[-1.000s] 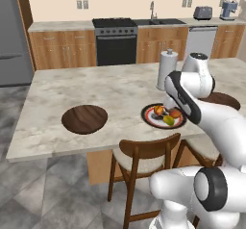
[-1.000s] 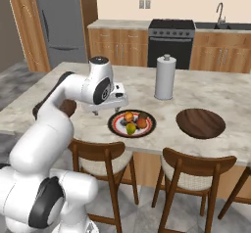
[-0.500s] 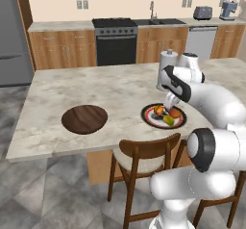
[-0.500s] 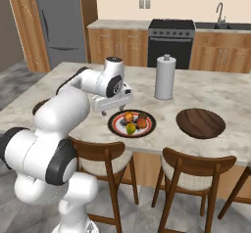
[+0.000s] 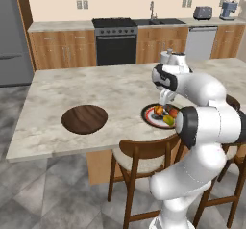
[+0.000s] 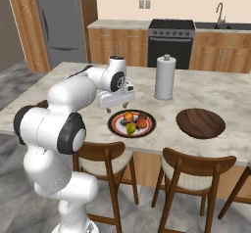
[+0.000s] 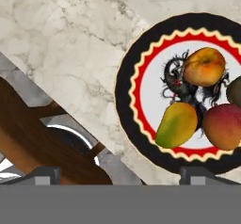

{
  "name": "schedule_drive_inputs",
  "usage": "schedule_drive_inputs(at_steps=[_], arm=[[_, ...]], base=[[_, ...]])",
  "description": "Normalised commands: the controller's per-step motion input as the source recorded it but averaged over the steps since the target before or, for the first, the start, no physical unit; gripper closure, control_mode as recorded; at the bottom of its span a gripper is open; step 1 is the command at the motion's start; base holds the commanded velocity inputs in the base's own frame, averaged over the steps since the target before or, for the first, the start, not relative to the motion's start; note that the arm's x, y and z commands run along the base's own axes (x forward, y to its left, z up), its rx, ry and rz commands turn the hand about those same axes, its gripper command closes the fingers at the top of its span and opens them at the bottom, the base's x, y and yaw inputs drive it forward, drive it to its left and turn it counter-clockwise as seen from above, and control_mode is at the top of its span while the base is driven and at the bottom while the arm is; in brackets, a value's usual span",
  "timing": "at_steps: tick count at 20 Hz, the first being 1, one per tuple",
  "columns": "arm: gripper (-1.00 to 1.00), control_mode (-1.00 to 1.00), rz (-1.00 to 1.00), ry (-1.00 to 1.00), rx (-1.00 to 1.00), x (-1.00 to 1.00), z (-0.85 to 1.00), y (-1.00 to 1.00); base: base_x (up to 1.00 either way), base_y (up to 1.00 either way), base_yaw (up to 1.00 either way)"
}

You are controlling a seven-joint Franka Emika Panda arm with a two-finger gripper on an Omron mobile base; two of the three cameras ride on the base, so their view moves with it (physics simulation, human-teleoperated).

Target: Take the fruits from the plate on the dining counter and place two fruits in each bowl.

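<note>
**Gripper poised beside the loaded plate**

On the dining counter one bowl sits empty to the left. The gripper hangs open, holding nothing, just left of the plate, likely lining up a pick. All four fruits lie there (none delivered yet); the second bowl waits right.

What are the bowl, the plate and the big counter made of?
The bowl looks like dark wood, with a smooth brown surface. The plate seems to be glazed ceramic: glossy white with a painted red and black rim. The counter looks like polished beige marble with grey veins.
</note>
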Motion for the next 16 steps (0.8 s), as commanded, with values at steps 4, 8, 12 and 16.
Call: schedule_drive_inputs(at_steps=[4, 8, 12, 16], arm=[[-1.00, -1.00, 0.00, 0.00, -0.06, 0.36, -0.39, 0.00], [-1.00, -1.00, 0.00, 0.00, -0.08, 0.45, -0.35, 0.00], [-1.00, -1.00, 0.00, 0.00, -0.03, 0.30, -0.35, 0.00], [-1.00, -1.00, 0.00, 0.00, -0.03, 0.35, -0.33, 0.00]], base=[[0.00, 0.00, 0.00], [0.00, 0.00, 0.00], [0.00, 0.00, 0.00], [0.00, 0.00, 0.00]])
